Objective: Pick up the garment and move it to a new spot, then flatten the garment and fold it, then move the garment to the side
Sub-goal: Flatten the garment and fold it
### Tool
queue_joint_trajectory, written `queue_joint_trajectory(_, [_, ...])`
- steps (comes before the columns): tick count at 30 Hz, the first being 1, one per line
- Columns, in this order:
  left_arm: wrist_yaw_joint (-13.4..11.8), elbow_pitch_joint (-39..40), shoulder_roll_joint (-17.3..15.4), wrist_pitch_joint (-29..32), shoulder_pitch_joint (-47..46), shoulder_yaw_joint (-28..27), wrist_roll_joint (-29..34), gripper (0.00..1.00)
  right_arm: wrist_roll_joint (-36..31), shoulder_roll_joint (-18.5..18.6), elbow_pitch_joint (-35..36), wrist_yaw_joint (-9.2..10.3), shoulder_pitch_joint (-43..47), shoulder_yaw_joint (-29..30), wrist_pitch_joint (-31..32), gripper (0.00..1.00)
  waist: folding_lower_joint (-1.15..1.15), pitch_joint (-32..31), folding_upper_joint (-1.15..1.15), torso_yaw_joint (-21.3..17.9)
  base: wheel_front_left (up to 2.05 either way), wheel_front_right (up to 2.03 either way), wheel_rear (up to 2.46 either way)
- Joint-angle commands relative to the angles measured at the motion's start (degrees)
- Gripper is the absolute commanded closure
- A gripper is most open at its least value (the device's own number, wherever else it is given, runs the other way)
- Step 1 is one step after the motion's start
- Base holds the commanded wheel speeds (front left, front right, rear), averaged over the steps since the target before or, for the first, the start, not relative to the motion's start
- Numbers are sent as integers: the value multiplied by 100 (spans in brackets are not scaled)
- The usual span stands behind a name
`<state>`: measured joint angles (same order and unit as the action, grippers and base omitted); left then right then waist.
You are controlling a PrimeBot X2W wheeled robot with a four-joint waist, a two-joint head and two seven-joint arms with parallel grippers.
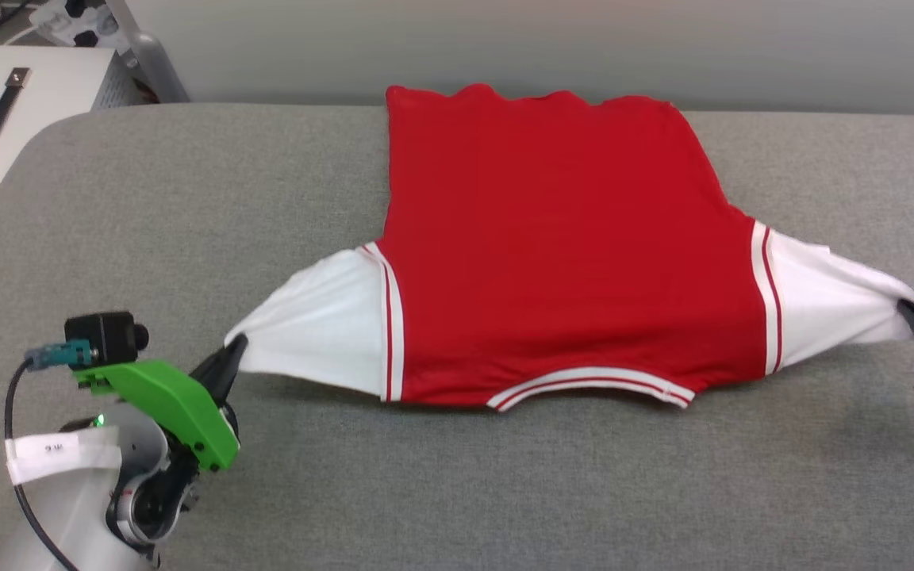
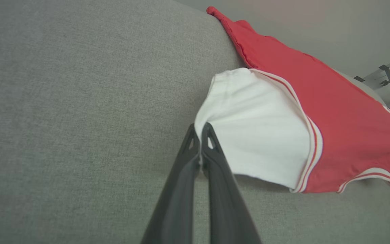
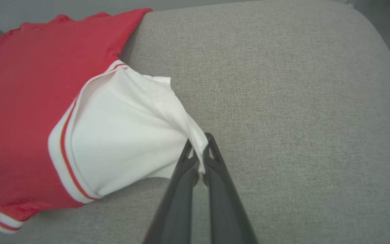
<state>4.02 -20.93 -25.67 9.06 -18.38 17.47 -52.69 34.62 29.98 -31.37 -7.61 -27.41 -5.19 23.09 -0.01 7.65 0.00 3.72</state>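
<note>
The garment (image 1: 552, 246), a red jersey with white sleeves and red-white striped trim, lies spread on the grey table, plain red side up, collar toward me. My left gripper (image 1: 233, 349) is shut on the tip of the left white sleeve (image 1: 322, 321), pulling it outward. The left wrist view shows that gripper (image 2: 200, 130) pinching the sleeve's edge (image 2: 256, 128). My right gripper (image 1: 911, 311) at the right edge is shut on the other white sleeve (image 1: 830, 301). In the right wrist view that gripper (image 3: 200, 144) clamps the sleeve's pointed tip (image 3: 127, 135). Both sleeves are stretched taut.
The grey padded table (image 1: 187, 198) has free room on both sides of the garment and along its near edge. A white case with a black handle (image 1: 5, 103) stands beyond the far left corner. A pale wall runs behind the table.
</note>
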Motion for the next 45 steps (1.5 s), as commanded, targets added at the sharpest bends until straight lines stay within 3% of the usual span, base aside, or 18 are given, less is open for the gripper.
queue_joint_trajectory(1, [-104,136,-143,66,291,-29,-69,100,68,110,117,12,254,103,122,100,1,-379,0,-18,0,0,0])
queue_joint_trajectory(12, [-622,1557,-498,615,1914,-84,-455,100,214,-71,1561,12,2142,934,1658,100,1,-786,0,-106,0,0,0])
queue_joint_trajectory(16, [-636,1781,-556,944,2285,219,-441,100,91,-304,2099,12,2685,1208,2104,100,1,-781,0,-112,0,0,0])
queue_joint_trajectory(20, [-682,1906,-480,906,2275,270,-402,100,-120,-495,2485,12,2913,1441,2320,100,1,-718,0,-87,0,0,0])
queue_joint_trajectory(24, [-562,2089,-556,847,2154,355,-221,100,-263,-593,2808,12,2943,1562,2506,100,1,-574,0,-44,0,0,0])
queue_joint_trajectory(25, [-525,2138,-594,825,2119,390,-139,100,-313,-604,2891,12,2923,1594,2523,61,1,-532,0,-30,0,0,0])
queue_joint_trajectory(26, [-522,2175,-609,823,2104,406,-103,100,-346,-616,2952,12,2905,1617,2535,0,1,-493,0,-15,0,0,0])
queue_joint_trajectory(35, [-751,3021,-640,952,2213,472,-44,100,-153,-638,3594,12,2253,1689,2808,0,1,235,0,169,0,0,0])
queue_joint_trajectory(40, [-895,3641,-679,1187,2174,562,-17,100,61,-675,3785,12,1306,1687,3208,0,1,915,0,409,0,0,0])
queue_joint_trajectory(45, [-932,4053,-602,1235,1930,640,88,100,-103,-527,3493,12,42,1602,3696,0,1,1605,0,771,0,0,0])
